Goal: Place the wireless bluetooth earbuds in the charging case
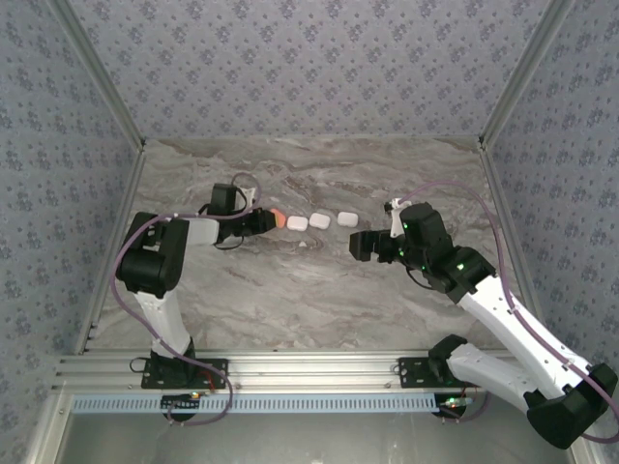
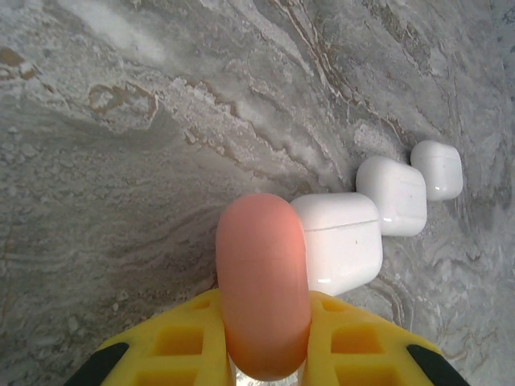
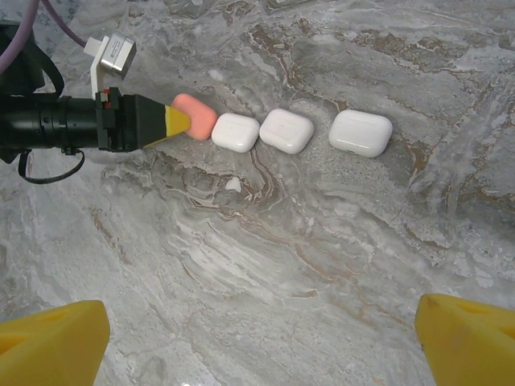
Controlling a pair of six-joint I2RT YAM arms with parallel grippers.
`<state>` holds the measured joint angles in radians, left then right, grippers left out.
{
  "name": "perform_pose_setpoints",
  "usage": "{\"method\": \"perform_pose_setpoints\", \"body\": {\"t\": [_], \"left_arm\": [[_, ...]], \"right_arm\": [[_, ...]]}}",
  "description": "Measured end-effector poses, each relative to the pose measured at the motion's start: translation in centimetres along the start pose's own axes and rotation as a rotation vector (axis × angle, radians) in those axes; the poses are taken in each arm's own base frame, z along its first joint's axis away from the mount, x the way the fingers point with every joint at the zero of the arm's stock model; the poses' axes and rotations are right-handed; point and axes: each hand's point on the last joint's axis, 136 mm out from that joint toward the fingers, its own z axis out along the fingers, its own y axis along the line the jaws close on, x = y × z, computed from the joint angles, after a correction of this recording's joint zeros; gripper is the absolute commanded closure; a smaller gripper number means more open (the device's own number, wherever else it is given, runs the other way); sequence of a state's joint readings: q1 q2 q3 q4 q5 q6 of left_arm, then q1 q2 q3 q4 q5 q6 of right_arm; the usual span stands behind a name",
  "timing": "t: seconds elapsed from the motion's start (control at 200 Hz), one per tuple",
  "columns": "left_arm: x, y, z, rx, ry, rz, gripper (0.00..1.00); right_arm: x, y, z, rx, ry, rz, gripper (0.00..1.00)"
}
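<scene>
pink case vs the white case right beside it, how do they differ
The pink case is salmon-coloured; the white case is plain white. The pink case is clamped in the left end effector; the white case lies free on the table. Both are rounded, similar in size.

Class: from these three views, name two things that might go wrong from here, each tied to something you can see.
1. The left gripper is shut on the pink case, close against the nearest white case; shifting it may nudge that case out of the row.
2. A tiny white piece, perhaps an earbud, lies loose on the table before the row; a passing arm might sweep it away.
</scene>
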<state>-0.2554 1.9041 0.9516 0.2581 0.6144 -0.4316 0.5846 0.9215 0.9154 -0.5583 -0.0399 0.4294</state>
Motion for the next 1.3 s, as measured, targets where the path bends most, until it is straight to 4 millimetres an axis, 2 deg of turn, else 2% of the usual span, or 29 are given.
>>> {"method": "perform_pose_setpoints", "body": {"t": [0.045,0.12,0.195,0.305,0.54,0.705,0.845,0.954,1.059,1.184,1.304], "left_arm": [[-0.1,0.0,0.1,-0.001,-0.001,0.0,0.86],[-0.1,0.1,0.1,-0.001,-0.003,0.001,0.68],[-0.2,0.3,0.1,-0.016,-0.008,-0.003,0.59],[-0.1,0.8,0.1,-0.042,-0.01,0.003,0.51],[-0.4,1.0,-0.2,-0.058,-0.02,0.015,0.43],[-1.6,1.3,-2.1,-0.095,-0.053,0.026,0.31],[-3.5,-0.9,-5.5,-0.119,-0.136,0.098,0.21],[-4.2,-3.6,-9.7,-0.132,-0.246,0.174,0.14],[-4.1,-5.4,-13.9,-0.165,-0.362,0.229,0.09],[-3.2,-6.2,-18.7,-0.244,-0.5,0.277,0.01],[-2.2,-5.8,-22.6,-0.346,-0.623,0.3,0.01]], "right_arm": [[0.0,0.0,0.0,0.001,0.001,0.0,0.0],[0.0,-0.1,0.0,0.002,-0.001,0.002,0.0],[0.0,-0.1,0.0,0.003,-0.002,0.002,0.0],[-0.1,-0.2,0.0,0.006,-0.002,0.004,0.0],[0.4,-1.0,0.0,0.03,0.019,0.015,0.0],[1.1,-2.5,-0.2,0.077,0.052,0.03,0.0],[0.8,-4.7,-0.4,0.144,0.048,0.047,0.0],[0.0,-7.0,-0.9,0.225,0.014,0.062,0.0],[-1.3,-9.4,-1.5,0.317,-0.051,0.086,0.0],[-2.1,-12.6,-1.9,0.419,-0.143,0.125,0.0],[-0.9,-16.4,-1.0,0.515,-0.193,0.162,0.0]]}}
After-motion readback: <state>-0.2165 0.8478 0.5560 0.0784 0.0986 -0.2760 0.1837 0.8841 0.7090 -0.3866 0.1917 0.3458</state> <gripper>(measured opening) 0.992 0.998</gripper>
